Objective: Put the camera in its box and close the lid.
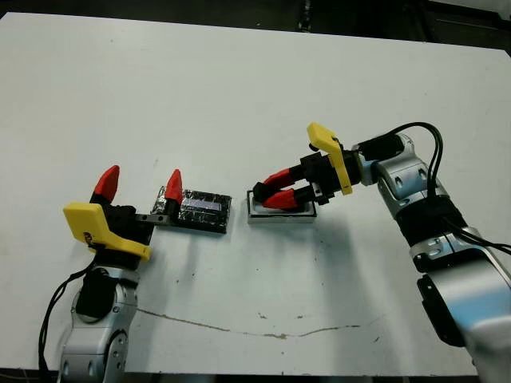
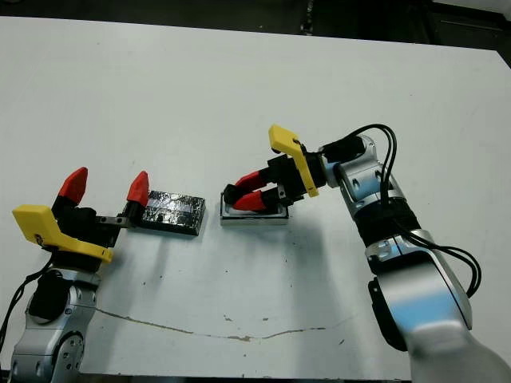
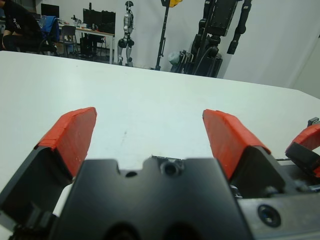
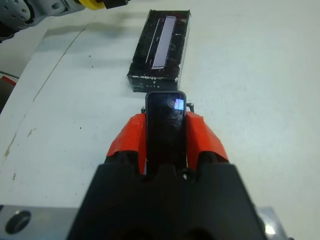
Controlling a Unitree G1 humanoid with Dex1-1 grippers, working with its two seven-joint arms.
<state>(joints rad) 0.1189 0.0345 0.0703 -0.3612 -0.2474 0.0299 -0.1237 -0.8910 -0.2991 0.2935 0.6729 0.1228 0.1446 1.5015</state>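
Observation:
The box (image 1: 279, 217), a small white-walled tray, sits at the table's middle. My right gripper (image 1: 267, 196) hovers low over it, reaching in from the right, and is shut on the camera (image 4: 165, 131), a flat black oblong that pokes out between the red fingers (image 4: 127, 137). To the box's left lies the lid (image 1: 204, 210), a glossy black slab with a pale stripe, also seen as the lid (image 4: 162, 49) ahead of the camera. My left gripper (image 1: 140, 190) stands open just left of the lid, one red fingertip (image 1: 173, 184) at the lid's left end, nothing between its fingers.
A thin dark scratch (image 1: 239, 329) runs across the table near its front edge. The table's far edge (image 1: 239, 25) meets a dark floor. Beyond the table, the left wrist view shows equipment stands (image 3: 215, 30) and a seated person (image 3: 17, 27).

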